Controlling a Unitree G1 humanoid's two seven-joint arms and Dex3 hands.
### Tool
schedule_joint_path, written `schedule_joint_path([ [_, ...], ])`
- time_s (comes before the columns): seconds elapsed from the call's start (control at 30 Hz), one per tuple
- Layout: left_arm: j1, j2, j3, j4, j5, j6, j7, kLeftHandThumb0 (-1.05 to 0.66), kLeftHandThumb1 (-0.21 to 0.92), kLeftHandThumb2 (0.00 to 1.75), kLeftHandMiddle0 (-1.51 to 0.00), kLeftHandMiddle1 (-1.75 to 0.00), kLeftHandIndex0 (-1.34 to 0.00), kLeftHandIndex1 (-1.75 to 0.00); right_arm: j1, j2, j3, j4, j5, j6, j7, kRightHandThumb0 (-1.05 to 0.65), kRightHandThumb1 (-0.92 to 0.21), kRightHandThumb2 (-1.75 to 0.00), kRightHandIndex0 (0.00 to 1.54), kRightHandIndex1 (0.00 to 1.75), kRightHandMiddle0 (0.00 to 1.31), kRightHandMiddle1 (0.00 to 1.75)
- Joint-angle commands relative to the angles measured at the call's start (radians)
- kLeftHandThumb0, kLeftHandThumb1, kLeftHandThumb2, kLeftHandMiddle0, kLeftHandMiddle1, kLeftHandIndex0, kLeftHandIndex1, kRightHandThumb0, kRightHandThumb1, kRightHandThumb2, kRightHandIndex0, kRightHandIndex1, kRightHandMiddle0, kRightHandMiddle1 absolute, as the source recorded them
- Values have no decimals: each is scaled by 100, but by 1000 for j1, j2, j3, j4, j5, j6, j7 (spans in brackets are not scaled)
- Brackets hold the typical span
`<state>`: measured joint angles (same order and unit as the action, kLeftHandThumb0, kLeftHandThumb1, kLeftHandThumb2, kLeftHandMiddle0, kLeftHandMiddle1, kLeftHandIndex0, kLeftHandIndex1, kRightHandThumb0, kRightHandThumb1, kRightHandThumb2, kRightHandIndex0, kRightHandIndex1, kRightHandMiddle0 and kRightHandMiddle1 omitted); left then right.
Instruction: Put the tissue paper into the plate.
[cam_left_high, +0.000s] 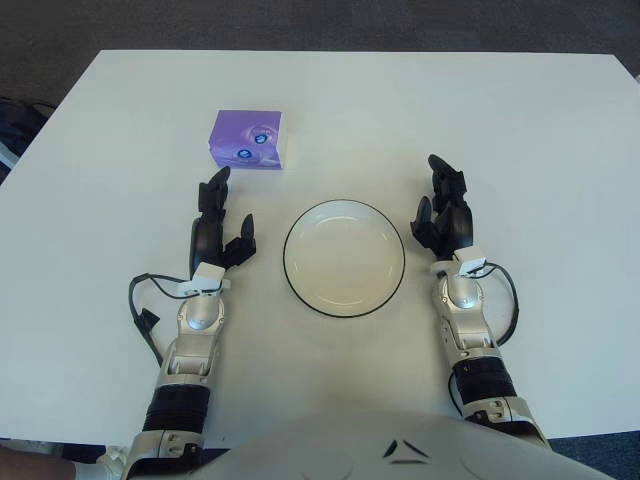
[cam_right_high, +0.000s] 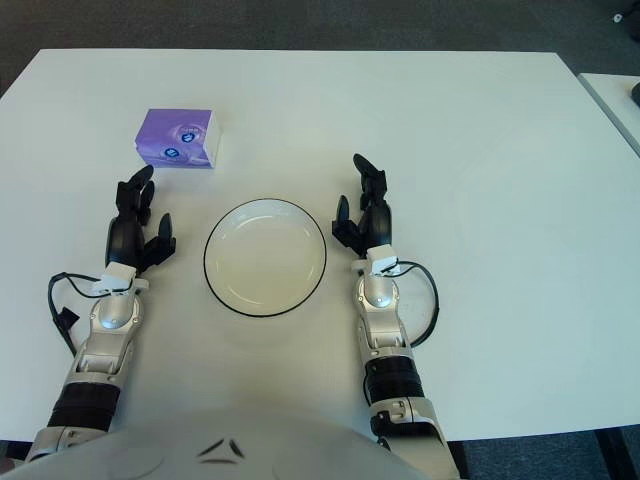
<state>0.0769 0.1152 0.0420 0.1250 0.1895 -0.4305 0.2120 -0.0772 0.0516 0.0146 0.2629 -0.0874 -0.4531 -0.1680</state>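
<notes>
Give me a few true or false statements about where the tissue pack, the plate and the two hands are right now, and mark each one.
1. The tissue pack lies in the plate. False: it sits on the table, beyond the plate and toward the robot's left.
2. The plate holds nothing. True.
3. The left hand grips the tissue pack. False: its fingers are spread and it holds nothing, short of the pack.
4. The right hand shows to the right of the plate, holding nothing. True.
5. The plate lies between the two hands. True.
</notes>
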Motion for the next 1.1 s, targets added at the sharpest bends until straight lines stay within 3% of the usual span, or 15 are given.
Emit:
schedule_joint_path([
  [0.0,74,-30,-21,86,7,25,-1,-70,92,75,-29,-9,0,-71,153,-15,-5,145,-13,64,5,-62,-92,-84,25,9,0,58],
  [0.8,68,-21,-14,70,25,28,5,-73,92,74,-30,-9,0,-70,137,-14,-8,169,-23,60,-17,-64,-92,-84,24,8,0,60],
  [1.07,54,20,4,28,1,48,-43,-73,92,74,-30,-9,0,-72,128,-19,-8,180,-21,55,-12,-63,-92,-85,25,9,0,59],
])
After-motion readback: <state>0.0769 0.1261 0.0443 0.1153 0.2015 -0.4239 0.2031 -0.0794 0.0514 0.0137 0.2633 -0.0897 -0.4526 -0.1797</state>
